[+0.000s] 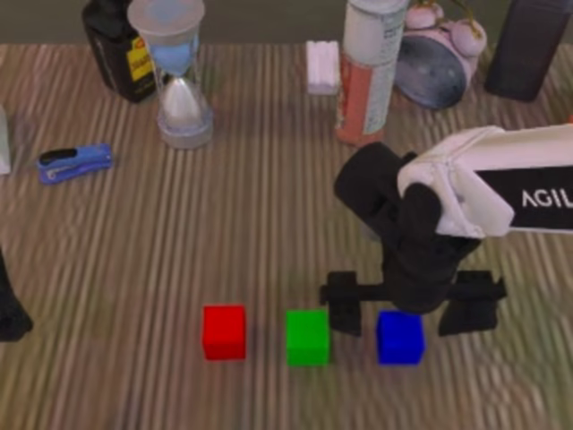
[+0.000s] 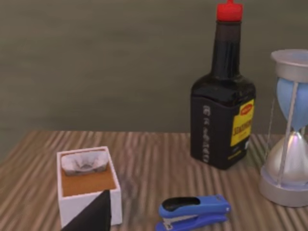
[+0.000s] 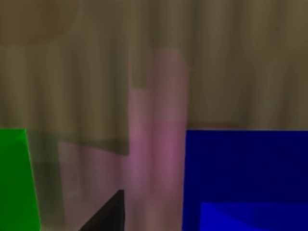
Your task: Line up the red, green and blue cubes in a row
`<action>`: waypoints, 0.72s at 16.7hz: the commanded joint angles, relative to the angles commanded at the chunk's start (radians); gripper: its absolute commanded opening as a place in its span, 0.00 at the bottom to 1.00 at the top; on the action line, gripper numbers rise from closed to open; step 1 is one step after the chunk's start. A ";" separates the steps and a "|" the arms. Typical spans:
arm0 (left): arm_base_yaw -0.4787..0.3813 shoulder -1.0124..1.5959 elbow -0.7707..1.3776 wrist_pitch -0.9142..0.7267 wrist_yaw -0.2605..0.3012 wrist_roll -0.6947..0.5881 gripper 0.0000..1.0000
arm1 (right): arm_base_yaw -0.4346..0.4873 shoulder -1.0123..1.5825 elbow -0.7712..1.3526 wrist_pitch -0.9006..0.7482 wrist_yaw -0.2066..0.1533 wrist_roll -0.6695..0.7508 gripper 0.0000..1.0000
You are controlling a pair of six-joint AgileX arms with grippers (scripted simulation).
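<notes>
wooden ribbed table [image 1: 134, 269] carries everything. right gripper [image 1: 400, 313] hangs low near the front edge with its fingers spread wide apart; the blue cube [image 1: 399, 337] sits between them, touching neither. green cube [image 1: 307, 336] is just beside the left finger, then the red cube [image 1: 224, 331], all in one row. left gripper [image 1: 11, 313] waits at the table's left edge.
</notes>
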 joint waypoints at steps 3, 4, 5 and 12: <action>0.000 0.000 0.000 0.000 0.000 0.000 1.00 | 0.000 0.000 0.000 0.000 0.000 0.000 1.00; 0.000 0.000 0.000 0.000 0.000 0.000 1.00 | 0.000 0.000 0.000 0.000 0.000 0.000 1.00; 0.000 0.000 0.000 0.000 0.000 0.000 1.00 | -0.002 -0.001 0.000 0.000 0.000 0.000 1.00; 0.000 0.000 0.000 0.000 0.000 0.000 1.00 | 0.011 -0.080 0.116 -0.208 -0.003 0.001 1.00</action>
